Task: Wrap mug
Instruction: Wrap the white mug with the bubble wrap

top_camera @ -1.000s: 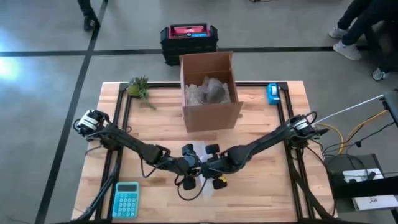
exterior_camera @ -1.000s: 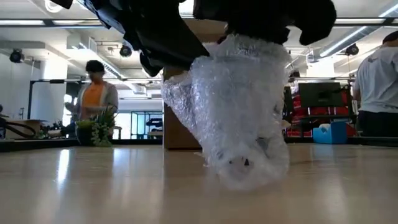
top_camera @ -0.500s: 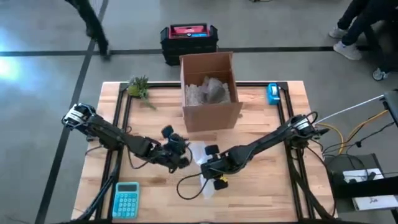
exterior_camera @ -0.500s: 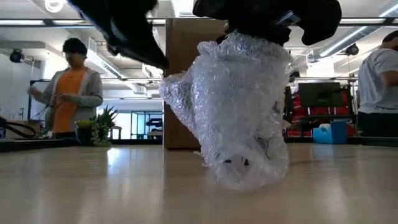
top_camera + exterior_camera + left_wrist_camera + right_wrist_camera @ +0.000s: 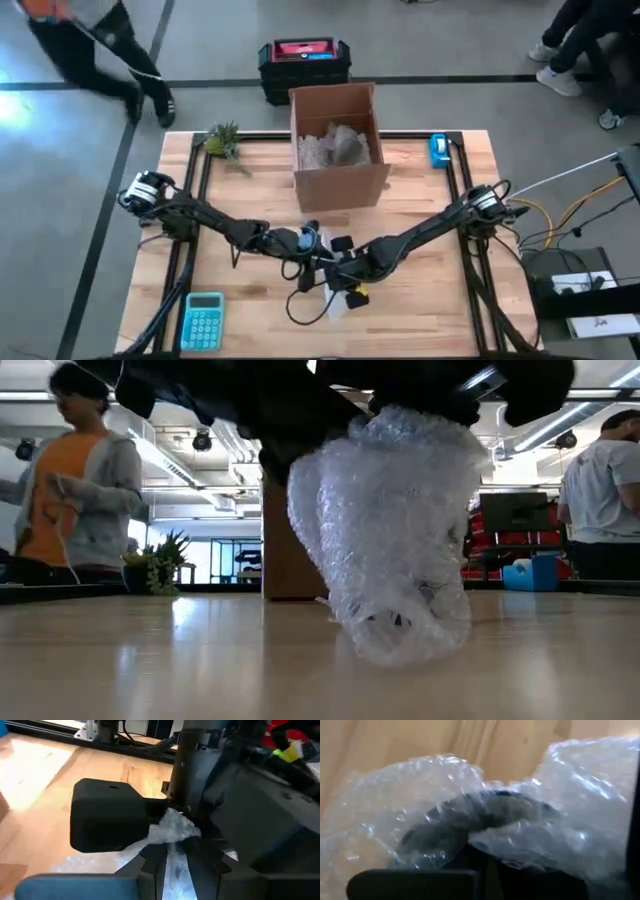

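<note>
Gripping the top of a bubble-wrapped mug (image 5: 400, 540), the right gripper (image 5: 345, 275) holds its dark fingers clenched on the crinkled, translucent bubble wrap (image 5: 530, 827), through which a dark curved shape shows in the right wrist view. The left gripper (image 5: 312, 245) sits just beside it, its two fingers pinched nearly together on a twisted tuft of the same plastic in the left wrist view.

The bundle stands near the front middle of the table (image 5: 420, 200), a pale wooden top of butcher-block planks with a black frame along its edges. In the low view the wrapping is lumpy and glossy, wide at the top and narrowing to a crumpled base that touches the wood.

Behind the bundle stands an open brown cardboard box (image 5: 338, 150), holding more crumpled packing material. A small green plant (image 5: 224, 140) sits at the table's far left corner, a teal calculator (image 5: 203, 320) at the near left corner, and a small blue object (image 5: 438, 150) near the far right edge. On the floor beyond the box is a black crate with a red top (image 5: 304, 60); any writing on it is too small to read.

A person in an orange top and grey cardigan (image 5: 75, 480) stands beyond the table's left side.
</note>
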Robot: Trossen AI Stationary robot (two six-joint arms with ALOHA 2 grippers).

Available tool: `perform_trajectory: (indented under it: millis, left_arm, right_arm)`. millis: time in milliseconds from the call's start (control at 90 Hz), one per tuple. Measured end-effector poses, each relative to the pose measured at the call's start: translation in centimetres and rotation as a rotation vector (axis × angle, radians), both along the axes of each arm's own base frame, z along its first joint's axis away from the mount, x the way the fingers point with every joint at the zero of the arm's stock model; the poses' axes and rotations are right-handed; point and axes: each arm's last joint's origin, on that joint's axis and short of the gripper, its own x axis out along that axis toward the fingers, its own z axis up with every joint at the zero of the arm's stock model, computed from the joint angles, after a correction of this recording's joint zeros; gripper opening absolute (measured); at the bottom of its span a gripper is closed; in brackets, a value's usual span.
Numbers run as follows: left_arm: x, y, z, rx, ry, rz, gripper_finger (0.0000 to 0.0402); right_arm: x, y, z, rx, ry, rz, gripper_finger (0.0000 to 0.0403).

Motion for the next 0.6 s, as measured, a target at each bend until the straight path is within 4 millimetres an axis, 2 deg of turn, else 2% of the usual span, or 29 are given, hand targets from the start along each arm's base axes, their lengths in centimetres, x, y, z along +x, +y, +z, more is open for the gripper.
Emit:
perform_trajectory:
  millis: [122,300,389,500,600]
  left_arm:
    - [0.2,-0.1,-0.7,0.002,0.020,0.000,0.0059]
    - [0.2,-0.1,-0.4,0.007,0.010,0.006,0.0059]
    - [0.0,-0.1,-0.7,0.015,0.035,0.000,0.0059]
    - [0.0,-0.1,-1.0,0.028,0.053,-0.006,0.0059]
    - [-0.2,-0.1,-0.9,0.025,0.060,-0.003,0.0059]
  right_arm:
    - [-0.4,0.0,0.8,0.015,0.008,0.004,0.0018]
    - [-0.8,0.1,3.0,0.043,0.001,0.008,0.0018]
    - [-1.2,0.1,3.5,0.042,0.034,0.004,0.0018]
    - [-1.6,0.2,5.2,0.042,0.005,0.007,0.0018]
    - [-1.9,0.3,5.4,0.042,0.015,0.006,0.0018]
